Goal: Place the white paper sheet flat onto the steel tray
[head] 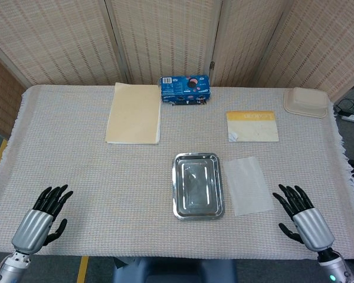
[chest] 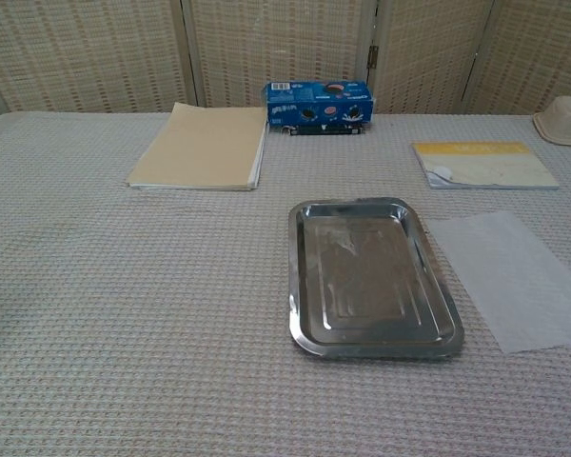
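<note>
The steel tray (head: 197, 186) (chest: 370, 276) lies in the middle of the table with nothing in it. Just to its right, flat on the cloth, lies the white paper sheet (head: 248, 185) (chest: 516, 277). My right hand (head: 304, 218) hovers at the table's near right edge, fingers spread, holding nothing, a little to the right of the sheet and nearer to me. At the near left edge is my left hand (head: 40, 216), far from the tray, its fingers apart and empty. Neither hand shows in the chest view.
A tan folder (head: 134, 112) lies at the back left, a blue cookie box (head: 184, 88) at the back centre. A yellow-topped booklet (head: 252, 125) lies behind the paper sheet, and a beige lidded container (head: 307, 102) sits at the far right corner.
</note>
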